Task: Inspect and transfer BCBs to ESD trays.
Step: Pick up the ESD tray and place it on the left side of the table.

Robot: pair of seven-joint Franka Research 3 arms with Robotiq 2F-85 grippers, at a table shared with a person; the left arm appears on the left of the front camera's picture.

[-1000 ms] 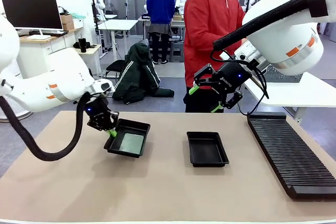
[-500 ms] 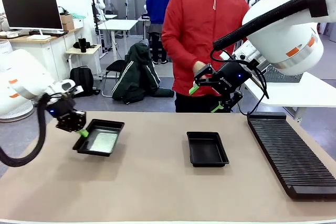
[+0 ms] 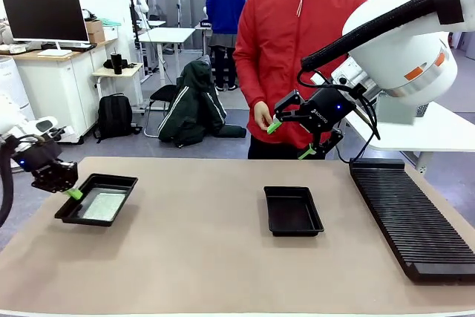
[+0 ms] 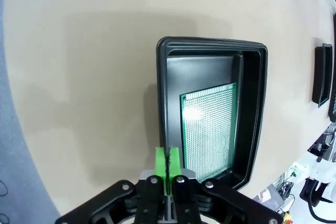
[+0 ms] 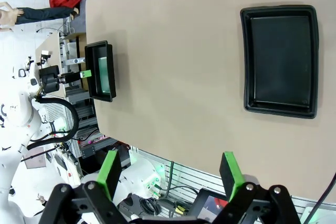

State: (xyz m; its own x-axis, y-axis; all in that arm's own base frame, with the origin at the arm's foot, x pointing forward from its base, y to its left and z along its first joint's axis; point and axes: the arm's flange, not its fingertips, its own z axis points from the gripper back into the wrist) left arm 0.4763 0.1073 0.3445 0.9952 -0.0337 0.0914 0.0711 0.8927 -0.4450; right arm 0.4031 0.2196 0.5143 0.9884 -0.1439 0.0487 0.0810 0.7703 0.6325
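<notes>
Beige table [image 3: 215, 265] spreads across the foreground. At its left edge the left tool [image 3: 73, 194] has its green pads pressed together on the rim of a black ESD tray [image 4: 210, 41], pinching one long wall. Whether that tray sits on the table or hangs just above it I cannot tell. One BCB [image 4: 207, 129], green and dotted with fine holes, lies flat on this tray's floor toward the end nearer the tool, with bare black floor beyond it. Near the table's middle, well apart, a second ESD tray [image 3: 293, 190] lies flat, its whole black floor showing. Along the right side runs a long black ribbed rack [image 3: 412, 217]. Over the far edge the right tool [image 3: 290, 139] hangs in the air with its green-tipped fingers spread wide, holding nothing. Just behind it stands a person [image 3: 297, 42] in a red jacket, one hand [image 3: 262, 115] close to the tool's upper fingertip. Farther back are a monitor [image 3: 44, 16] on a desk and a dark coat [image 3: 194, 102] draped over a chair.
</notes>
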